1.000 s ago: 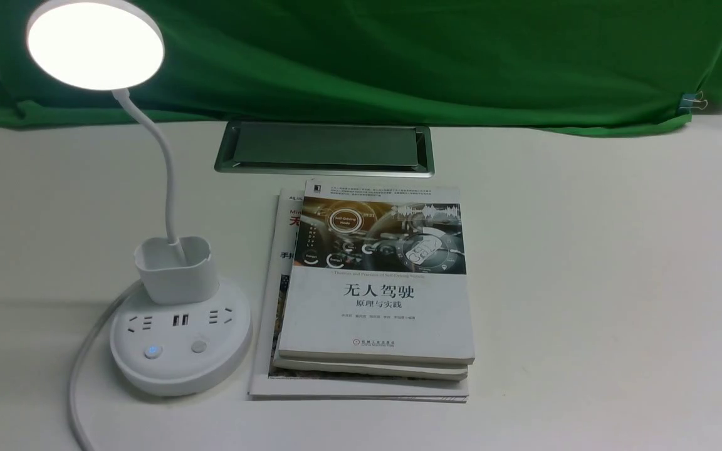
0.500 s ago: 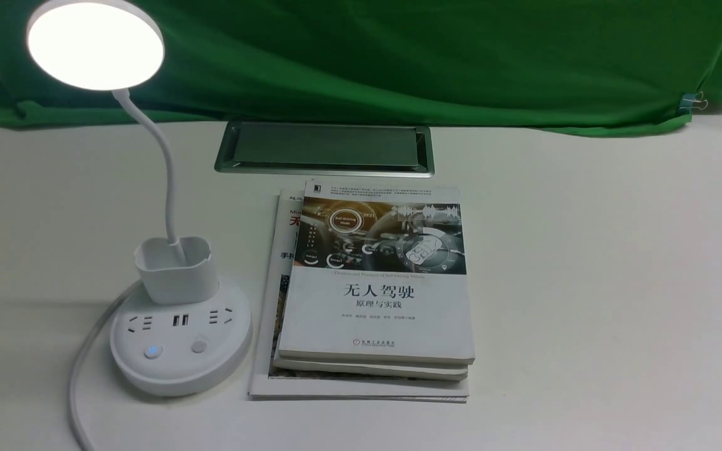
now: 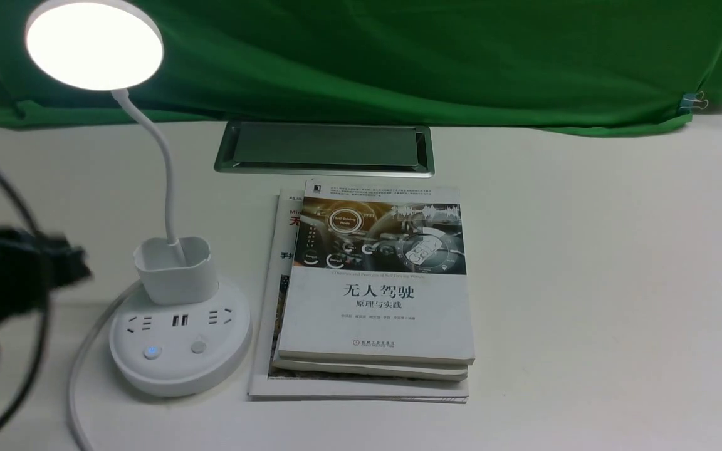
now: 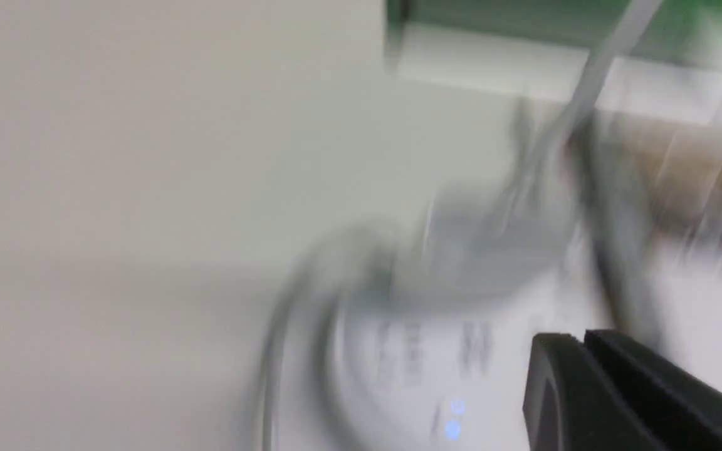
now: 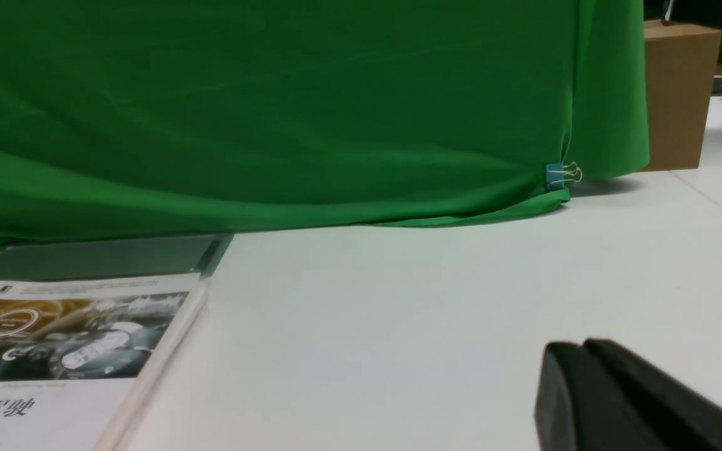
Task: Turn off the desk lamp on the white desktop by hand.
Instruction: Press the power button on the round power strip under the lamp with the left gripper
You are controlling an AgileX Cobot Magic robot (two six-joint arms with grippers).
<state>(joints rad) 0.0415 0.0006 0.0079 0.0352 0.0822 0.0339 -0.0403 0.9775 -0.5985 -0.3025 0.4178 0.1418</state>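
Observation:
The desk lamp point(image 3: 176, 275) stands at the left of the white desktop point(image 3: 586, 282). Its round disc head point(image 3: 94, 45) is lit. Its round base point(image 3: 179, 341) has sockets, a button glowing blue point(image 3: 152, 352) and a plain button point(image 3: 198, 346). My left gripper point(image 3: 76, 266) comes in blurred from the left edge, level with the cup-like holder and apart from it. In the left wrist view the gripper point(image 4: 580, 338) is shut and empty above the blurred base point(image 4: 430, 376). My right gripper point(image 5: 580, 346) is shut and empty over bare desktop; it is out of the front view.
A stack of books point(image 3: 373, 282) lies right of the lamp base. A silver-framed grey cable hatch point(image 3: 323, 147) sits behind them. A green cloth backdrop point(image 3: 398, 56) closes the far side. The lamp's white cord point(image 3: 76, 388) runs off the front edge. A cardboard box point(image 5: 677, 94) stands far right.
My left arm has swung into the front view from the left edge, toward the lamp, with its black cable trailing. The lamp stays lit. Nothing else moved.

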